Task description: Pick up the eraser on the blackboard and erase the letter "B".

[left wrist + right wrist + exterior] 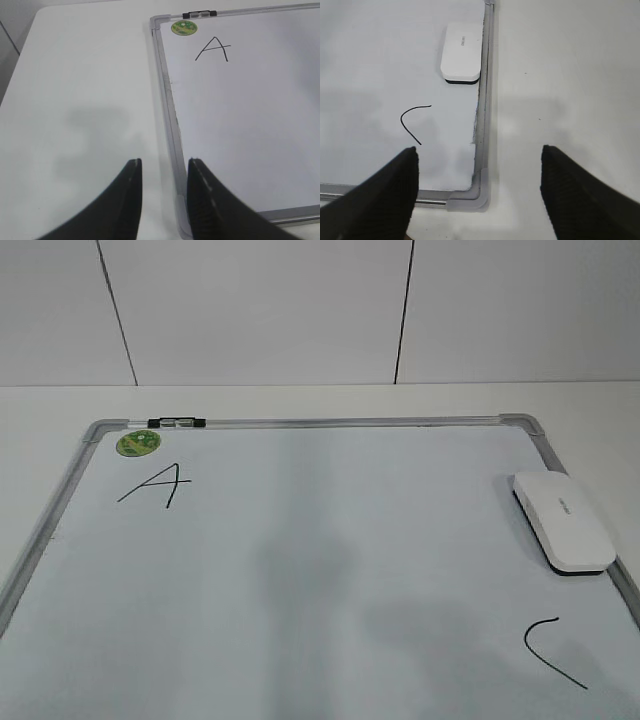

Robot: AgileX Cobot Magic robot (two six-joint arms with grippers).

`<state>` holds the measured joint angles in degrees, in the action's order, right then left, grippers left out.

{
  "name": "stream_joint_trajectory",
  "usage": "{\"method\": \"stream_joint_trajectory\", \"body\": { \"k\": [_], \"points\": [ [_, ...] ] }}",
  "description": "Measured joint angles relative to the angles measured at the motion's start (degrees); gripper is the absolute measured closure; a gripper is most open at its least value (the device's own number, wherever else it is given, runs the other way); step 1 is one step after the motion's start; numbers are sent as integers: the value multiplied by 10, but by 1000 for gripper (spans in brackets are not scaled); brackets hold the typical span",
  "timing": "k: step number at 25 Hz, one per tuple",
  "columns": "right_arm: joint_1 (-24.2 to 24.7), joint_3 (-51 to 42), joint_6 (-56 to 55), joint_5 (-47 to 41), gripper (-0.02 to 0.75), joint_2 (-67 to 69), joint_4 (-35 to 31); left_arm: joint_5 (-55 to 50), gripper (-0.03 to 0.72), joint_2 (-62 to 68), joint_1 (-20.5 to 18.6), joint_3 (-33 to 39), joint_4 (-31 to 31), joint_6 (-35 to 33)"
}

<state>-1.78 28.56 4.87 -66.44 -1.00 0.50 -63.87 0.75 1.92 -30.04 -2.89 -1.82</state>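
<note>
On the far right of the blackboard (300,570), against its frame, lies the one eraser (563,520). My right gripper (479,192) hangs wide open near it; my left gripper (162,192) shows only a narrow gap. I count two letters, an A (157,486) and a C (552,648), no B. Wiping either by mistake is my worry.

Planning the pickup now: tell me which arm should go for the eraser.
Right. The eraser lies by the blackboard's right frame, ahead of the open right claw. The left claw sits at the opposite edge.
</note>
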Motion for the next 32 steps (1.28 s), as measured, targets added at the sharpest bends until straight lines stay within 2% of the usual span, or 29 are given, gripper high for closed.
{"method": "stream_joint_trajectory", "body": {
  "k": [32],
  "points": [
    [0,0,2,0,153,0,0,0,452,0,0,0,-1,0]
  ]
}}
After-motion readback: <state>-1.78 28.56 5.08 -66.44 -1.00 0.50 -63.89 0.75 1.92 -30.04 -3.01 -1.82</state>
